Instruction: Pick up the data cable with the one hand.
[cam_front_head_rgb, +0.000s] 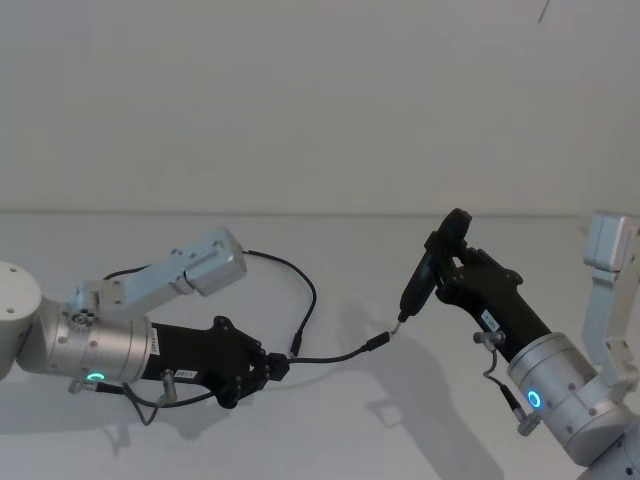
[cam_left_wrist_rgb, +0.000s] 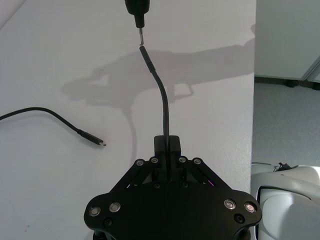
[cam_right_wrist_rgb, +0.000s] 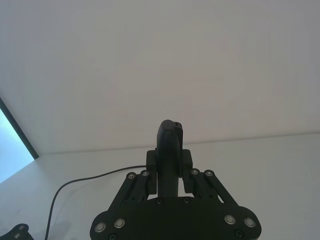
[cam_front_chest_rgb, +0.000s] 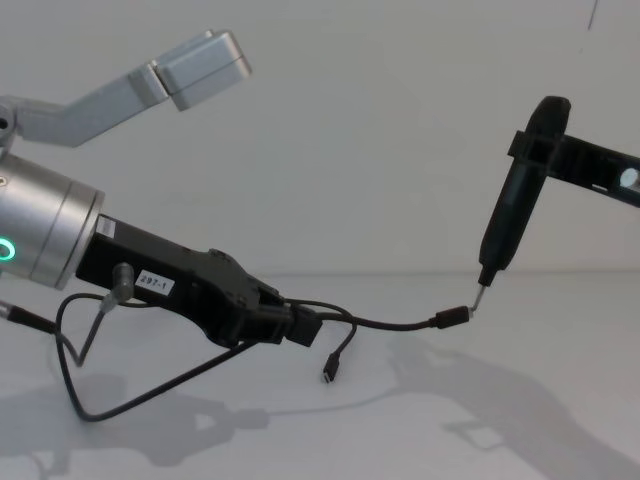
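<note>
1. The left gripper (cam_front_head_rgb: 272, 367) is clenched on the cable (cam_front_head_rgb: 335, 356) near one plug, which juts out above the table (cam_front_head_rgb: 330, 440); the pick-up looks largely done.
2. The cable's other plug (cam_front_chest_rgb: 328, 376) lies on the table; the rest loops behind.
3. The right gripper (cam_front_head_rgb: 445, 262) grasps a pen-shaped tool (cam_front_head_rgb: 418, 282), its tip at the raised plug.
4. Beyond, a plain white wall (cam_front_head_rgb: 300, 90).

Black data cable (cam_front_head_rgb: 306, 300), black left gripper (cam_front_head_rgb: 278, 368) with white label, white table (cam_front_head_rgb: 350, 420)

Head view downward, chest view sideways, both sharing the data cable (cam_front_head_rgb: 340, 354).
</note>
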